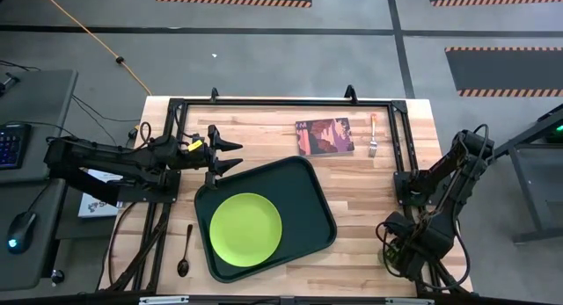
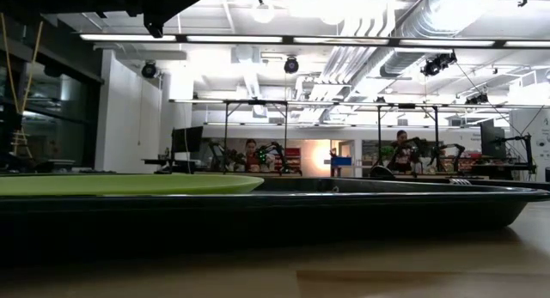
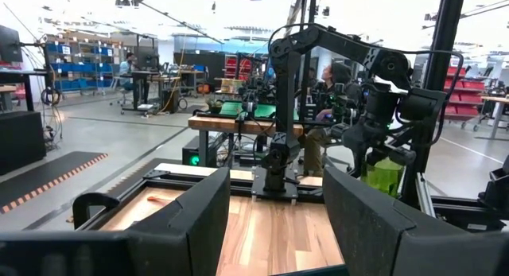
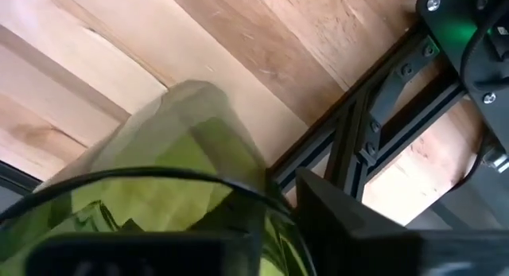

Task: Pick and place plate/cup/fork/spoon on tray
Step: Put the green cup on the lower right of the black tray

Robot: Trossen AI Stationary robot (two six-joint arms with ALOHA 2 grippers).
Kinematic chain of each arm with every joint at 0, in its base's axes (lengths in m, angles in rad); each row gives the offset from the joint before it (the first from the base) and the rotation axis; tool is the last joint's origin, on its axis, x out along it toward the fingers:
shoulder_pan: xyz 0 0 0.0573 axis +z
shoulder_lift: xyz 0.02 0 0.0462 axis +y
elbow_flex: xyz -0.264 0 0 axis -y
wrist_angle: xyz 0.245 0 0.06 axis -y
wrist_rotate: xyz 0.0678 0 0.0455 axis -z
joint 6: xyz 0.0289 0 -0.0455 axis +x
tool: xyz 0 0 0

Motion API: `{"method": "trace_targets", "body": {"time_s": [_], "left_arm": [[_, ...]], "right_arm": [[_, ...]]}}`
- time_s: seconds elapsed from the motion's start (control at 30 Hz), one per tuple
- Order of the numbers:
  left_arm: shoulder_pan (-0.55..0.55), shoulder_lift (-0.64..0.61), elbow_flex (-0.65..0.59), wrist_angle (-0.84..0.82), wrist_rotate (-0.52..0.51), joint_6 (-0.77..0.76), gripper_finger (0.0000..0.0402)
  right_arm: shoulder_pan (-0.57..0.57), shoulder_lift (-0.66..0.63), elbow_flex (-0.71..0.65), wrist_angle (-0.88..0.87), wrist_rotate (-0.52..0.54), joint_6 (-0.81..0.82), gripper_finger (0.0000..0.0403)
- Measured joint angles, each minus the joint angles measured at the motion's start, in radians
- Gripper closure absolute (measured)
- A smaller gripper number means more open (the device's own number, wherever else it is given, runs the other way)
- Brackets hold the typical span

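The lime-green plate (image 1: 245, 226) lies flat in the dark-green tray (image 1: 308, 177) at the table's middle. On the bare wood left of the tray lies the spoon (image 1: 185, 252). The orange-handled fork (image 1: 373, 136) lies at the far right. My right gripper (image 1: 400, 250) points down over the table's near right corner and is shut on the translucent green cup (image 4: 183, 157), which my arm mostly hides in the high view. My left gripper (image 1: 230, 154) hovers open above the tray's far left corner, touching nothing. My right gripper holds the cup by its wall at the rim (image 4: 266, 198), from above with the fingers pointing down. One finger (image 4: 143, 256) stands inside the cup and the other (image 4: 358, 220) outside. The cup (image 3: 387, 174) is upright below the gripper; whether its base is on the wood I cannot tell.
A small reddish picture book (image 1: 325, 136) lies beside the fork at the far side. A black metal frame (image 1: 281, 103) runs round the table's edges, and its rail (image 4: 374, 117) passes close to the cup. Bare wood shows between the tray and the right arm's base.
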Motion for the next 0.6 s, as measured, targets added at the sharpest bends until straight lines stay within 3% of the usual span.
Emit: {"method": "trace_targets", "body": {"time_s": [0.13,0.37,0.5,0.6], "left_arm": [[0.000,0.000,0.000,0.000,0.000,0.000,0.0209],[0.000,0.000,0.000,0.000,0.000,0.000,0.0209],[0.000,0.000,0.000,0.001,0.000,0.000,0.0209],[0.000,0.000,0.000,0.001,0.000,0.000,0.0209]], "right_arm": [[0.000,-0.018,0.005,0.005,0.000,-0.025,0.0395],[-0.013,-0.099,0.042,-0.027,0.026,-0.008,0.0400],[-0.036,-0.148,0.126,-0.044,0.190,-0.009,0.0400],[-0.080,-0.148,0.202,-0.043,0.357,-0.114,0.0401]]}}
